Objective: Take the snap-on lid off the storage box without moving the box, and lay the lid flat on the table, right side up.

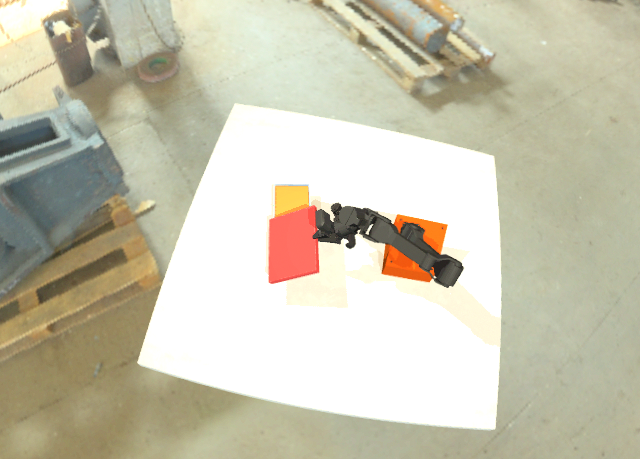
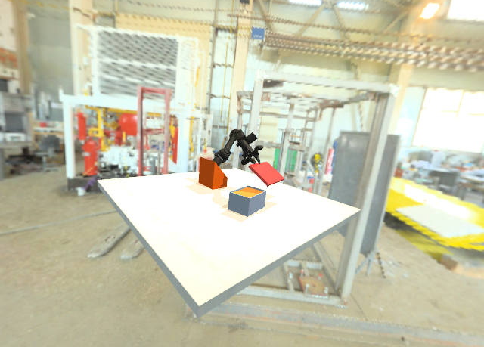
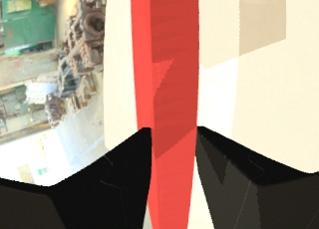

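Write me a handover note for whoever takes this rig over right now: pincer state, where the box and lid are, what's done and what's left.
Pincer: shut on the red lid, gripping it by one edge.
Lid: off the box, in the air, tilted, not touching the table. From the top view it partly overlaps the box.
Storage box: open, orange inside showing, upright on the table near the arm's orange base.
Done: lid unsnapped and lifted.
Left: carry the lid over bare table beside the box, level it right side up, lower it flat, release. Leave the box where it stands.
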You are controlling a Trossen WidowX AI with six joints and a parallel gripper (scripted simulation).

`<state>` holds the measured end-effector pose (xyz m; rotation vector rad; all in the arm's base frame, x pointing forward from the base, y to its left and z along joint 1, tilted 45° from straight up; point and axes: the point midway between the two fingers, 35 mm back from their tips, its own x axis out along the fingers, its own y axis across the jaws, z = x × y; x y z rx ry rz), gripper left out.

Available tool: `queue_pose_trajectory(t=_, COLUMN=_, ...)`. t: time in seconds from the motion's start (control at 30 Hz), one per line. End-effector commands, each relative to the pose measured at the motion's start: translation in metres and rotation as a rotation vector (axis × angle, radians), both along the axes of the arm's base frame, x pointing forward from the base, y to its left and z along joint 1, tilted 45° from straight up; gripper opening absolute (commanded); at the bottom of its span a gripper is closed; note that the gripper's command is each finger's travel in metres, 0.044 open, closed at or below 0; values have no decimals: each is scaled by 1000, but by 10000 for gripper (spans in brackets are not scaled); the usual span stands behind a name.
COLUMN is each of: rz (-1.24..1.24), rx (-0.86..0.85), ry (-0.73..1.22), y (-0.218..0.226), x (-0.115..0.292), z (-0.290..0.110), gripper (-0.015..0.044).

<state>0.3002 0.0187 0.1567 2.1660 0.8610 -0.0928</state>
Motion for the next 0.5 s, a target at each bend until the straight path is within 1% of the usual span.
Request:
queue_pose_trajectory(t=0.0, rz=-13, rx=-5, ry=-10, y=2, x=-1, z=8, gripper=0)
queue_pose_trajectory(t=0.47, rz=-13, rx=-4, ry=-10, y=22, x=-8, z=27, gripper=0)
